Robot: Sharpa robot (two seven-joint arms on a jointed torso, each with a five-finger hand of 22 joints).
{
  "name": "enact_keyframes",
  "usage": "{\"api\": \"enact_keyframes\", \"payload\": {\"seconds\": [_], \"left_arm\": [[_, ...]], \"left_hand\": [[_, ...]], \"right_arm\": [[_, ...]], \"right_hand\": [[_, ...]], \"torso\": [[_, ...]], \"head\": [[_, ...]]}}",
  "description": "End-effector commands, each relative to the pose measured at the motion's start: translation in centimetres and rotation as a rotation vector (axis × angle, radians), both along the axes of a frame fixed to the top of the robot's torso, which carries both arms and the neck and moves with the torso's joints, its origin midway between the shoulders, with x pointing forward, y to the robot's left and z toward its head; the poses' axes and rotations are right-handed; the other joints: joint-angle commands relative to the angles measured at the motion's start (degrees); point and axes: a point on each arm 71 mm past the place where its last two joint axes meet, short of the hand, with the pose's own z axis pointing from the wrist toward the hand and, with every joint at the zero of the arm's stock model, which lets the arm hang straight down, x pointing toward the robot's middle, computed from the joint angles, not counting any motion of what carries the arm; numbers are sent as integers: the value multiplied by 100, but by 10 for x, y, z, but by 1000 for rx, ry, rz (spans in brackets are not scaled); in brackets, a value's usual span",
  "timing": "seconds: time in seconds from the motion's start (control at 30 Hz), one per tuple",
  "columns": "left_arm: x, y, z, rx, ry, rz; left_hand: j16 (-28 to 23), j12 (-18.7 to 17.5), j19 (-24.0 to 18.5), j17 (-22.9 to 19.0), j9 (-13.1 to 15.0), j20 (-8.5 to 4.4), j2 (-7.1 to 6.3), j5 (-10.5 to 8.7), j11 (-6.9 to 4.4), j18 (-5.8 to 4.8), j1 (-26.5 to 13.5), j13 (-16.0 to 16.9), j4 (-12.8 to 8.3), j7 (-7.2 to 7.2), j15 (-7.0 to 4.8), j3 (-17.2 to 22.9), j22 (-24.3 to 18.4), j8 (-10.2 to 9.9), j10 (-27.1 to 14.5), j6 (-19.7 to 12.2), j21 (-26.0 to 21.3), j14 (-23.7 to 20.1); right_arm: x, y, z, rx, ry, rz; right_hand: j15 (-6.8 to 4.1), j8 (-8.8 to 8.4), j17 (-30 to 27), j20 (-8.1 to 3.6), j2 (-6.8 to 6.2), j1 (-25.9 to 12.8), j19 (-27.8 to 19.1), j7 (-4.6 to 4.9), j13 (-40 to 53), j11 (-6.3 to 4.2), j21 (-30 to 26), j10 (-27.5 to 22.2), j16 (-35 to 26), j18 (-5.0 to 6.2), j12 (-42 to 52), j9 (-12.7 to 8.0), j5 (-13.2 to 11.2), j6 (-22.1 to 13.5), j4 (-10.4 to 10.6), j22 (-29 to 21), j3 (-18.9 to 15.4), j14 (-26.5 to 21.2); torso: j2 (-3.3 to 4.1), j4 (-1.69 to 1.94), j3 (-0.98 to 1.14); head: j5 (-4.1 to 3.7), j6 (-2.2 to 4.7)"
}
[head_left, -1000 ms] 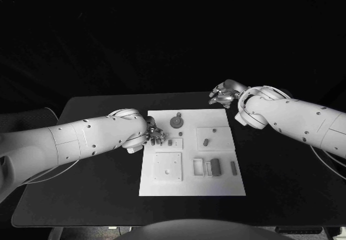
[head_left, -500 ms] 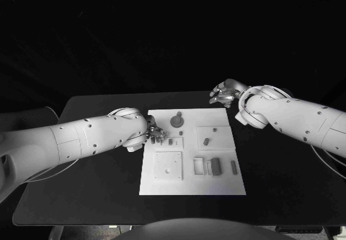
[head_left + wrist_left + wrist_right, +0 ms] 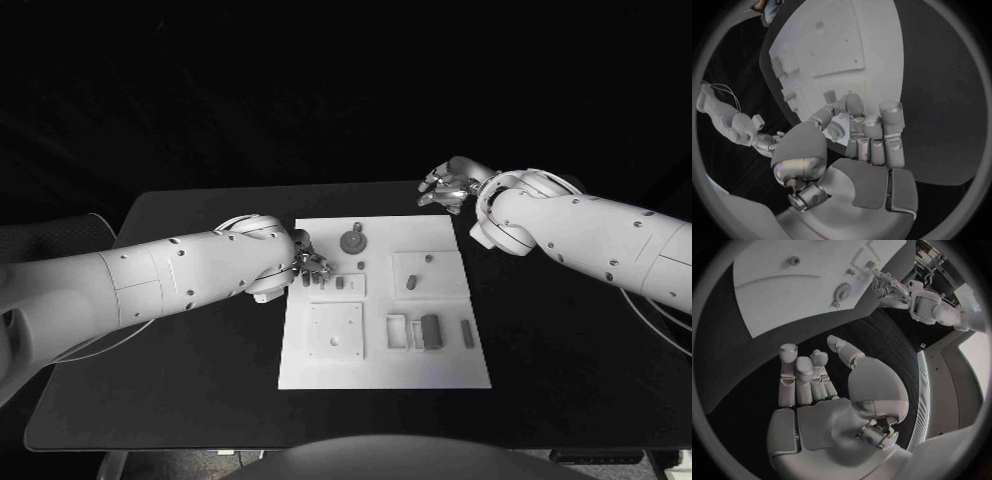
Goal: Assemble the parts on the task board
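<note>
While reaching in from the left, left hand [image 3: 309, 266] at the task board's [image 3: 382, 375] left edge, just past the middle, fingers [image 3: 891, 120] curled loosely together over the board's rim; whether anything sits pinched between the fingertips cannot be told. Forearm lying across the black table [image 3: 173, 360], wrist bent so the palm faces right toward the board. Right hand [image 3: 450, 186] held up off the far right corner of the board, over bare tabletop, fingers [image 3: 788, 375] side by side and lightly bent, thumb apart, nothing in it. Bulky white right arm [image 3: 577, 235] slanting in from the right and covering the table's right far part. On the board: a round grey part [image 3: 353, 241] with a small knob, far and centre, just right of the left hand; a small dark peg [image 3: 361, 267] nearer than it; a raised square plate [image 3: 430, 275] on the right carrying a short grey part [image 3: 411, 284]; a square plate with a hole [image 3: 335, 331] near left; upright grey block parts [image 3: 430, 333] and a slim bar [image 3: 467, 335] near right. Nearest task parts beside the left hand's fingertips, touching or apart unclear; all parts well apart from the right hand.
</note>
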Motion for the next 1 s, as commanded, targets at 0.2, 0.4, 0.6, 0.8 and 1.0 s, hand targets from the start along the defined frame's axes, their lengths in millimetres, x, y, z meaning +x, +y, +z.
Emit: {"api": "enact_keyframes", "payload": {"seconds": [0.2, 0.4, 0.6, 0.8, 1.0], "left_arm": [[-2, -4, -1, 11, 12, -33], [-3, -5, -2, 10, 17, -38], [-4, -7, -1, 27, -17, -60], [-3, -8, 1, 28, -56, -61], [-3, -8, 1, 27, -68, -62]], "left_hand": [[39, 67, -32, -4, -49, -16, 128, 24, -2, 368, 277, -32, -143, 15, -57, 92, 101, 41, -46, -46, -1, 9], [45, 94, -41, -10, -119, -1, 317, 74, 11, 354, 597, -65, -364, 31, -44, 190, 100, 46, -63, -83, 8, -2], [44, 99, -43, -15, -141, 5, 349, 57, 15, 347, 663, -77, -402, 35, -39, 197, 100, 49, -68, -86, 11, -4], [45, 105, -39, -17, -148, 8, 371, 54, 16, 344, 678, -82, -405, 35, -38, 195, 99, 56, -63, -79, 13, 1], [48, 113, -32, -19, -154, 9, 385, 64, 13, 342, 684, -85, -404, 33, -40, 189, 98, 65, -54, -68, 17, 11]], "right_arm": [[0, 1, -1, -3, 6, 13], [-1, 1, 0, -2, 6, 13], [-1, 1, 0, -2, 6, 14], [-1, 1, 0, -2, 6, 14], [-1, 1, -1, -2, 6, 14]], "right_hand": [[11, 38, -5, -22, 15, -66, 20, 75, -9, -4, -33, -47, 11, 350, 32, -9, 26, 34, 8, 77, 35, -20], [11, 38, -5, -22, 15, -67, 20, 75, -9, -4, -33, -48, 11, 350, 33, -9, 26, 34, 9, 77, 35, -20], [11, 39, -6, -21, 16, -70, 20, 75, -10, -4, -33, -48, 11, 350, 33, -9, 26, 34, 10, 77, 35, -20], [11, 39, -6, -21, 17, -72, 21, 75, -10, -4, -33, -48, 11, 350, 33, -9, 26, 35, 11, 77, 34, -20], [11, 39, -6, -21, 17, -74, 21, 75, -11, -4, -33, -48, 11, 350, 34, -9, 26, 35, 11, 77, 34, -20]], "torso": [[0, 1, -3], [-1, 0, -3], [-2, 1, -2], [-1, 0, -2], [-1, -1, 1]], "head": [[-9, -21], [-18, -36], [-17, -61], [-16, -72], [-11, -78]]}}
